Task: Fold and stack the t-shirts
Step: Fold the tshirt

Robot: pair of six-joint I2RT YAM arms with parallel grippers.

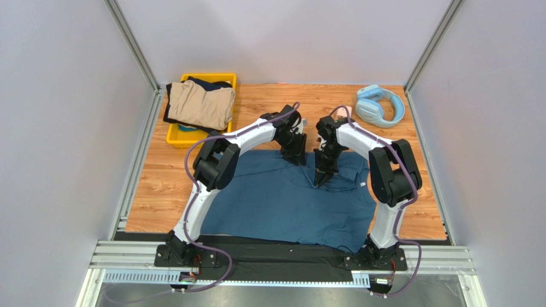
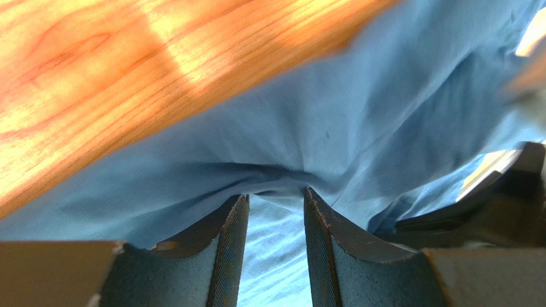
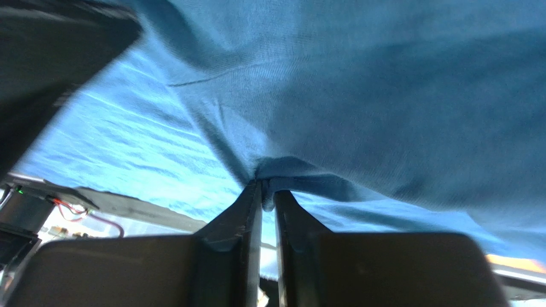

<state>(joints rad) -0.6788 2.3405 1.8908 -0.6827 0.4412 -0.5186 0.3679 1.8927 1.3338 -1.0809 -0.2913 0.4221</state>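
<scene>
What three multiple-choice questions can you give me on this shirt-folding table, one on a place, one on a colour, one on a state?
1. Where do the light-blue headphones lie on the table? A near left corner; B far right corner; C near edge, centre.
2. What colour is the top garment in the yellow bin? A red; B white; C tan.
3. How is the right gripper? A pinched shut on the blue t-shirt; B wide open over bare wood; C holding a sock.
Answers: B, they sit at the back right in the top view; C, tan cloth drapes over the bin's rim; A, the right wrist view shows a fold clamped in its jaws.
</scene>
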